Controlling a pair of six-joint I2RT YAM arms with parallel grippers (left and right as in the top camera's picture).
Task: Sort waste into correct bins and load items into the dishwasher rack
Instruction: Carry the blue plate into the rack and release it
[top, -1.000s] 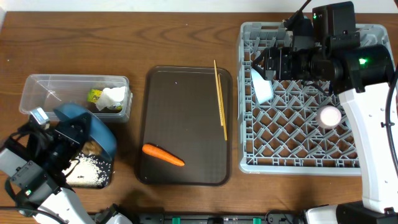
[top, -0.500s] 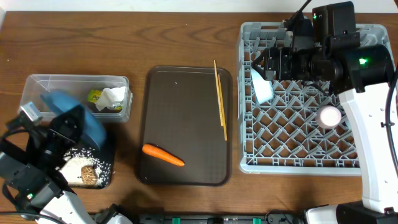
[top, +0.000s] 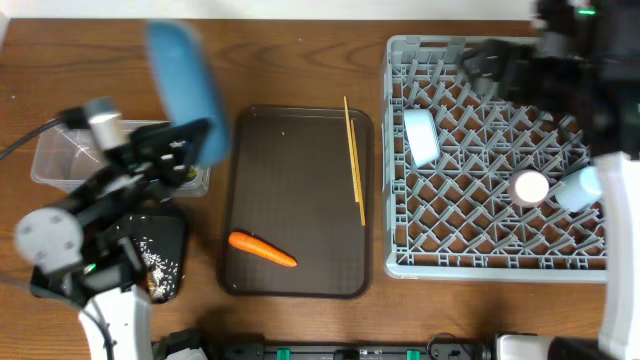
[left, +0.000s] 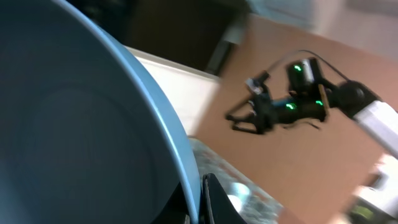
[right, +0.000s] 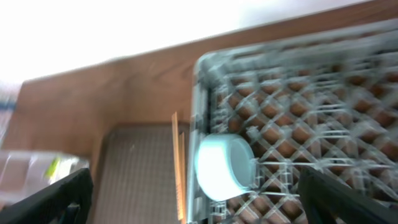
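The grey dishwasher rack (top: 490, 270) fills the right side of the frame, and the brown serving tray (top: 300, 190) sits mid-frame on the tabletop. The blue plate (top: 185, 80) is up in the air at upper left, tipped on edge and blurred. The left tool (left: 198, 202) is clamped on its rim, and that's my worry: an edge pinch on something that big could slip or twist on the way to the rack. It could also clip the rack wall or pegs.

Below the plate are the clear tub (top: 55, 160) and the black tray (top: 170, 235). The right tool (right: 194, 180) has its fingers wide apart, holding nothing, up over the rack's top edge. If both arms head for the rack together they could bump.

The light-blue cup (top: 422, 137) and pink cup (top: 530, 186) are already in the rack, so the plate could knock them. The carrot (top: 262, 249) and chopsticks (top: 354, 165) are still on the serving tray, and the rice (top: 155, 262) is in the black tray.
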